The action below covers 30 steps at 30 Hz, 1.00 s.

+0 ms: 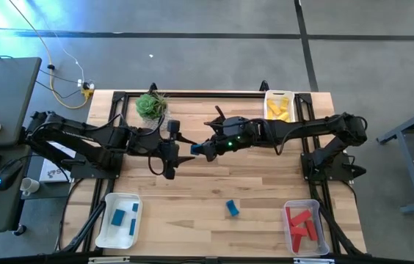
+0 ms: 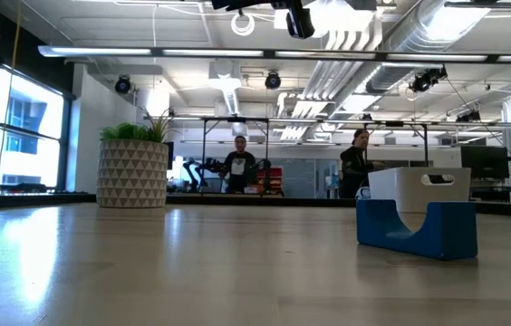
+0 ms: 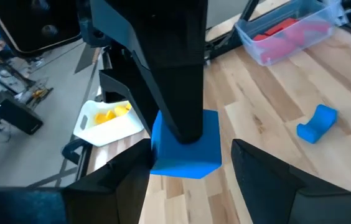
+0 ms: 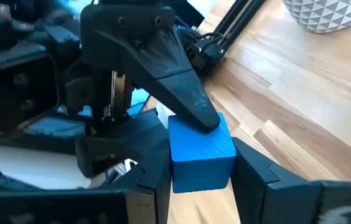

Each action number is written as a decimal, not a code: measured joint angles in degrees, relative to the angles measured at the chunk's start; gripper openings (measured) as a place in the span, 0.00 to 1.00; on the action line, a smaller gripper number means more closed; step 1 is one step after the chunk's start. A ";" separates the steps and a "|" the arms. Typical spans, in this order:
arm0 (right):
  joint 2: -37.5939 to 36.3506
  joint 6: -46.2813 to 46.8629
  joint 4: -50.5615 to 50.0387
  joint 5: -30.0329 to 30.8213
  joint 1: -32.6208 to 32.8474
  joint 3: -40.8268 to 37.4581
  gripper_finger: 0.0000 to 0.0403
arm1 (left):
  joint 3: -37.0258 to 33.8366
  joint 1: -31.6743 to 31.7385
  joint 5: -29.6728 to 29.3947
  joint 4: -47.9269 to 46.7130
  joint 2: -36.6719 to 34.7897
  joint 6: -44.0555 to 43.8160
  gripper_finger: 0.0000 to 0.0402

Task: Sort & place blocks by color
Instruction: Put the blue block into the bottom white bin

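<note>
Blue block (image 4: pixel 201 154) mid-table — gripped by right tool (image 1: pixel 201 149), left tool (image 1: pixel 175 155) open around it

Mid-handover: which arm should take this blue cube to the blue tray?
Left. Right gripper holds the blue cube between the left gripper's open fingers; the blue-block tray sits on the left arm's side.

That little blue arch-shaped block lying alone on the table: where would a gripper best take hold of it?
Probably straight down from above, closing the jaws across the blue arch block's two flat broad faces, near one thick end. It sits with its curved notch upward, so those faces stand upright and parallel; the notch offers only a rounded surface.
</note>
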 joint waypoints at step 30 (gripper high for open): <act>0.37 -3.30 0.28 2.39 0.45 -0.02 0.43 | 0.09 -0.04 -0.25 -2.30 0.30 -4.36 0.27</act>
